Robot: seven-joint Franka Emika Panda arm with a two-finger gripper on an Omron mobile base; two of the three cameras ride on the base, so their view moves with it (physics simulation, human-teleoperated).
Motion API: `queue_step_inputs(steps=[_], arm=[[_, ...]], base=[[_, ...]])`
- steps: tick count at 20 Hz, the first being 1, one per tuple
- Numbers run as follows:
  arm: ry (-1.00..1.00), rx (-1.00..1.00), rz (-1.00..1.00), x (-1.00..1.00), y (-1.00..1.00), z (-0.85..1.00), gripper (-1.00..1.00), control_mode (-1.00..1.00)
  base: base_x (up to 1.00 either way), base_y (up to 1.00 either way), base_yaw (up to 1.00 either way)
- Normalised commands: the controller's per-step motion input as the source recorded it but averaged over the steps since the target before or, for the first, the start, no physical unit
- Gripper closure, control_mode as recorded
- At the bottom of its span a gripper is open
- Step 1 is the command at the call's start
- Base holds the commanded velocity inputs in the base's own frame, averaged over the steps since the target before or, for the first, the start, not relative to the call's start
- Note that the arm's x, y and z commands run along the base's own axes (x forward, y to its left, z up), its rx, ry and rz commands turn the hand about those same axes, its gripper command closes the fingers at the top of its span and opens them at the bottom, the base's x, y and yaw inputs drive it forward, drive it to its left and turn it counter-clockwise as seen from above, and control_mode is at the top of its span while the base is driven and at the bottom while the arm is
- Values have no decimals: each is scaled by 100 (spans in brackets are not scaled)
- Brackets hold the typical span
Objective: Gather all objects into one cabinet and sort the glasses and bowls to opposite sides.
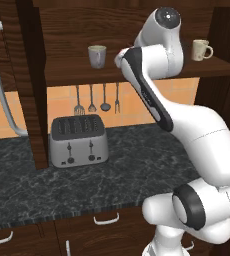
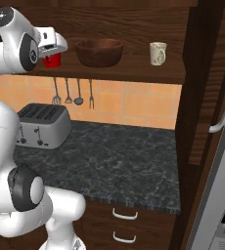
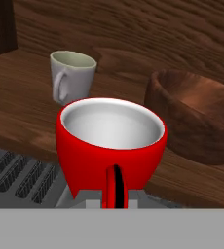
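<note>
gripper (image 3: 115, 202): closed on red cup (image 3: 111, 146), held between the fingers | beyond it: grey mug (image 3: 71, 77) on cabinet shelf (image 3: 21, 97) | wooden bowl (image 3: 199, 114) just beside, opposite side

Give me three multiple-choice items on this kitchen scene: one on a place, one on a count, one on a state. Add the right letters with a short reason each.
1. Where does the wooden bowl sit?
A. on the cabinet shelf board
B. on the dark counter
C. on top of the toaster

2. How many utensils hang on the tiled wall?
A. two
B. four
C. six

3. How does the red cup stand?
A. upside down
B. lying on its side
C. upright with its mouth open upward

Answers:
1. A: the right base view shows the bowl resting on the shelf, with the cream mug to one side.
2. B: four thin metal pieces hang in a row above the toaster.
3. C: the hand view looks down into its pale inside, its rim on top, close before the pincer.
</note>
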Motion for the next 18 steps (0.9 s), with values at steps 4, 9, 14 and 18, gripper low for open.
queue_step_inputs(steps=[4, 9, 14, 18], arm=[[0, 0, 0, 8, 15, -14, 100, -100], [0, 0, 0, 14, 23, -7, 100, -100], [-1, 2, 0, 32, 14, -10, 100, -100], [0, 1, 0, 38, 9, -10, 100, -100]], base=[[0, 0, 0], [0, 0, 0], [0, 0, 0], [0, 0, 0]])
